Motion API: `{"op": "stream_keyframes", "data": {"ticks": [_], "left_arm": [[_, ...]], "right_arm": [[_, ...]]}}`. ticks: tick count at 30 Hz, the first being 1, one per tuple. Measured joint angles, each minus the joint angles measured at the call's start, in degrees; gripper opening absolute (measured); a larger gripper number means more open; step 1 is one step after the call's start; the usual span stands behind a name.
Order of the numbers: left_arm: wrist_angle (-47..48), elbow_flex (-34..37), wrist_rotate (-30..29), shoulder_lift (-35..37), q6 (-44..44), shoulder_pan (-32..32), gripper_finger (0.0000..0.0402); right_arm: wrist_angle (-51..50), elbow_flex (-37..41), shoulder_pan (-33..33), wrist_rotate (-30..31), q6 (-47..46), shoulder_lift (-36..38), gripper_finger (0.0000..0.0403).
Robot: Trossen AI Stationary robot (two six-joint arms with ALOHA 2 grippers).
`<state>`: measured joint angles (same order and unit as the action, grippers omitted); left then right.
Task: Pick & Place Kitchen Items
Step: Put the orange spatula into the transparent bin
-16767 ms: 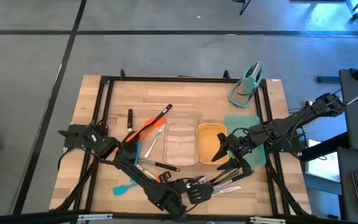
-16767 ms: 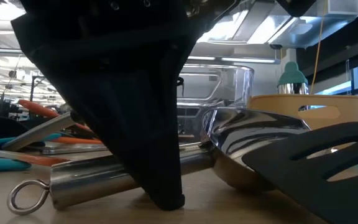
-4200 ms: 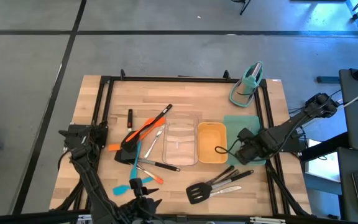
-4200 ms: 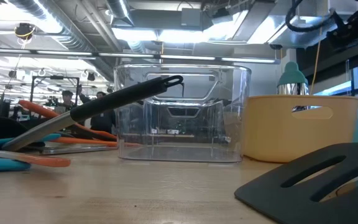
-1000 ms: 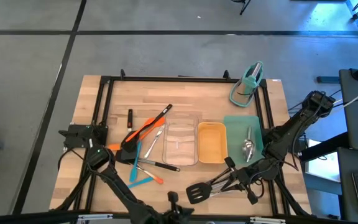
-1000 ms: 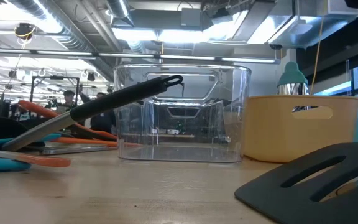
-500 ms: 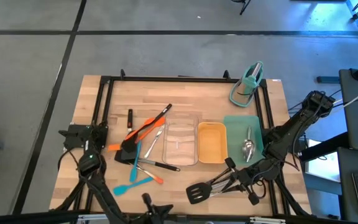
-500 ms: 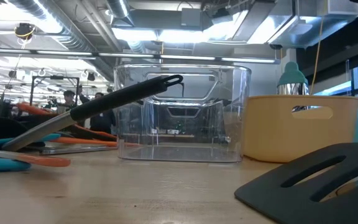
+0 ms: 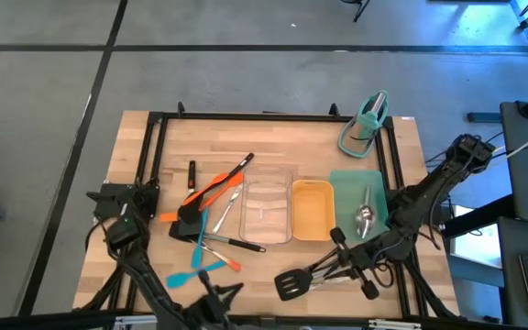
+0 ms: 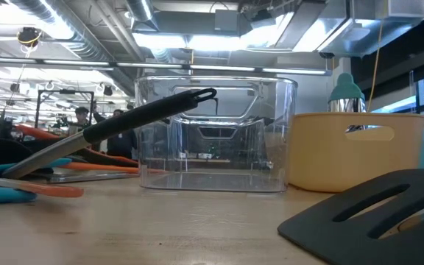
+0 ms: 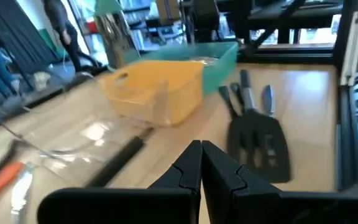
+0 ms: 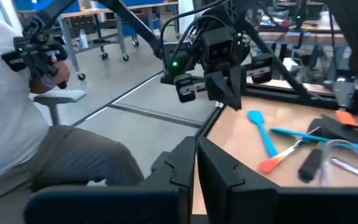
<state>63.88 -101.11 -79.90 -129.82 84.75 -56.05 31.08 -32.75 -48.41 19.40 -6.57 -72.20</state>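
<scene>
At the table's [image 9: 154,147] near edge, we are seeing the left end effector [image 11: 201,149] hanging low, its fingers clenched on nothing. It is pointing across the table toward a black turner [image 9: 291,283], which is lying flat at the near right with a few dark-handled utensils bunched against its handle. The right end effector [image 12: 195,146] is hovering just beside those handles. Its fingers are clenched too and gripping nothing, and it is facing back toward the left arm.

On the near left, a blue spatula [image 9: 183,275] is lying next to a short orange-tipped tool [image 9: 227,264].

Farther in, 3 trays are sitting side by side at mid-table: a clear one [image 9: 266,211], a yellow one [image 9: 312,213] and a teal one [image 9: 379,183]. A steel spoon [image 9: 365,216] is resting inside the teal tray. Left of the clear tray, more utensils are lying in a loose heap, among them an orange spatula [image 9: 204,194] and black-handled tongs [image 9: 236,170]. A black-handled utensil [image 10: 146,118] is sticking up from the heap in front of the clear tray.

At the far right corner a teal stand [image 9: 365,124] is sitting. Off the table's near side, a person [image 12: 17,124] in a white top is sitting.
</scene>
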Motion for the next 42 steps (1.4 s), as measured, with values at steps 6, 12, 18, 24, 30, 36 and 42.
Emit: {"op": "stream_keyframes", "data": {"ticks": [6, 12, 18, 24, 30, 36, 42], "left_arm": [[1.2, 12.2, -5.6, 11.5, 0.2, -0.3, 0.0002], [-0.7, 27.5, -7.8, 20.6, 7.5, -0.4, 0.0002], [-0.9, 40.2, -8.6, 28.2, 16.2, -0.1, 0.0002], [-1.1, 49.5, -10.1, 35.6, 20.3, 0.4, 0.0002], [-1.1, 54.2, -10.2, 41.6, 19.0, 0.9, 0.0002], [-0.9, 57.3, -10.2, 45.4, 16.7, 1.5, 0.0002], [-2.3, 59.7, -10.1, 45.7, 19.3, 1.5, 0.0002]], "right_arm": [[-1.2, 0.0, 4.4, -2.4, 0.9, 0.0, 0.002], [-4.8, 0.0, 10.5, -13.6, 1.3, 0.0, 0.002], [-8.3, 0.0, 18.5, -19.6, 2.7, 0.0, 0.002], [-8.7, 0.0, 29.9, -31.9, 6.6, 0.0, 0.002], [-6.0, 0.0, 40.3, -42.8, 8.3, 0.0, 0.002], [1.2, 0.0, 47.6, -51.2, 9.7, 0.1, 0.002], [1.0, -2.8, 52.8, -56.6, 11.8, 0.1, 0.0021]]}}
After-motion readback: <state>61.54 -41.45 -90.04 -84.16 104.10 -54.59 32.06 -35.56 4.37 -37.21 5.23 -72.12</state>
